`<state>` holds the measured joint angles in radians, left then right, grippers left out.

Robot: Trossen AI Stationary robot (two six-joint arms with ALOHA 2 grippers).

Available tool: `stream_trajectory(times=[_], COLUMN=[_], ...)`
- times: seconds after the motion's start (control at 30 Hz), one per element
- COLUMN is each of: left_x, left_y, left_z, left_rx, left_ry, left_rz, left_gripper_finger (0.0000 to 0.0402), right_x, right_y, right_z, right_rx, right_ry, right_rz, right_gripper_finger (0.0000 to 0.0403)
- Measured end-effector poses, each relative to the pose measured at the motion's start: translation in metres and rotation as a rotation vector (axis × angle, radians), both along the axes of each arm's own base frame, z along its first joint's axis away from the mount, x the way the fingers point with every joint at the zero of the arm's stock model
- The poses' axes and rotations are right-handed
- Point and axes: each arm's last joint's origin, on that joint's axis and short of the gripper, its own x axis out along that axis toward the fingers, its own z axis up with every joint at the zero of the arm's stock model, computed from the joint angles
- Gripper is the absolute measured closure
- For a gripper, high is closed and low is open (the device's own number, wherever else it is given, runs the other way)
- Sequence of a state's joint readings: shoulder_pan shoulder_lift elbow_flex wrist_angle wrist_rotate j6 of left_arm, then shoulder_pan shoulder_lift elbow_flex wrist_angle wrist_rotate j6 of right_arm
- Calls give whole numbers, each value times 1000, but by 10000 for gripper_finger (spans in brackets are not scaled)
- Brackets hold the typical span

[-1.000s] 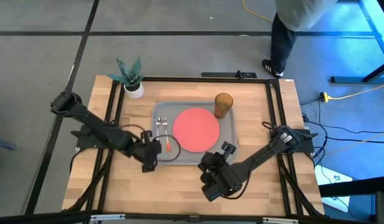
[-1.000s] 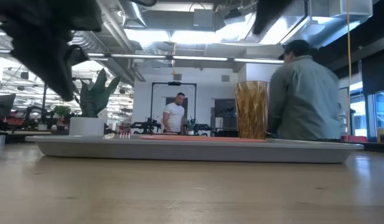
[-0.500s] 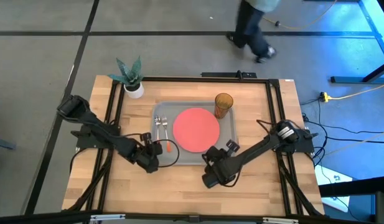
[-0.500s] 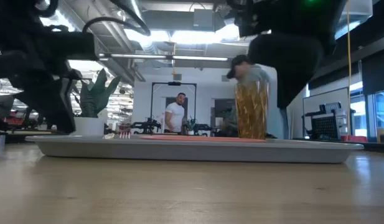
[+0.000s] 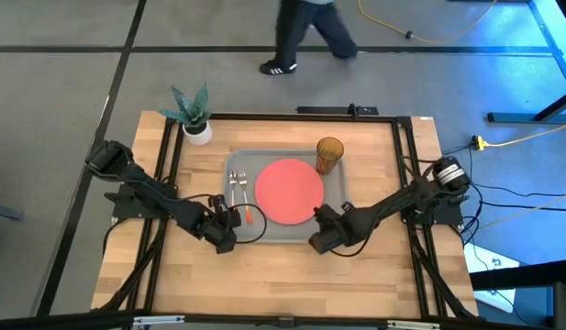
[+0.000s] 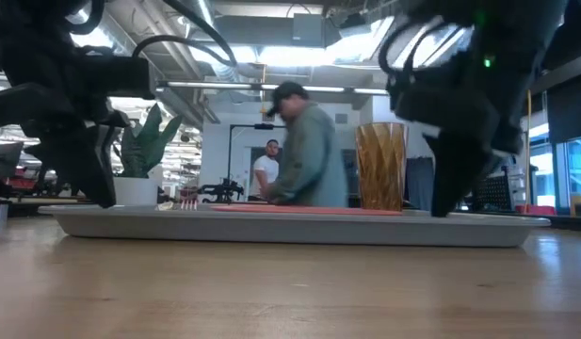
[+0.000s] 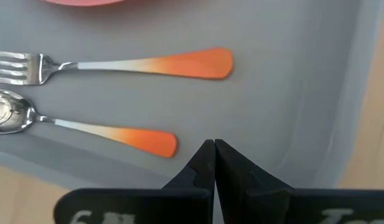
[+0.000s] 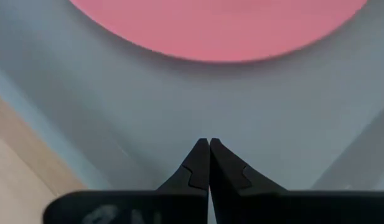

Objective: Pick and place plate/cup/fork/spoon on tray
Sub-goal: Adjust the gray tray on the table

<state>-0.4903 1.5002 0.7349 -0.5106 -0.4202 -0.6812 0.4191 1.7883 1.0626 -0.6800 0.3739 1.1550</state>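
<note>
From above, the grey tray [image 5: 336, 188] lies mid-table with the coral plate [image 5: 289, 190] at its centre. The amber cup [image 5: 329, 154] stands at the plate's 1 o'clock, on the tray. The fork [image 5: 243, 194] and spoon [image 5: 233, 191] lie at its 9 o'clock. My left gripper [image 5: 224, 224] sits at the plate's 8 o'clock, my right gripper [image 5: 323, 235] at its 5 o'clock. A potted plant [image 5: 193, 114] stands at the table's 11 o'clock corner.

Left gripper [image 7: 214, 147] fingers pressed together; right gripper [image 8: 208, 144] likewise.
</note>
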Motion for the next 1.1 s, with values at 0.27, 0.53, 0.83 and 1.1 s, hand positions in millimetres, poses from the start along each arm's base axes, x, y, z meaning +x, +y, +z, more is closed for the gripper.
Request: stream_trajectory(times=[0.27,0.53,0.83,1.1], left_x=[2,6,6,1], left_y=[5,-1,-3,-13], left_z=[-4,-17,-22,-23], left_rx=[-38,-80,-88,-122], left_ry=[31,89,115,106], left_rz=[27,13,12,8], left_gripper_finger=[402,402,401,401], right_x=[-8,-7,-6,-11], right_y=[-4,-3,0,14], right_z=[-21,-22,-21,-21], right_rx=[84,92,117,148], right_ry=[-52,-64,-63,-75], right_rz=[-13,-11,0,-1], right_gripper_finger=[401,400,399,398])
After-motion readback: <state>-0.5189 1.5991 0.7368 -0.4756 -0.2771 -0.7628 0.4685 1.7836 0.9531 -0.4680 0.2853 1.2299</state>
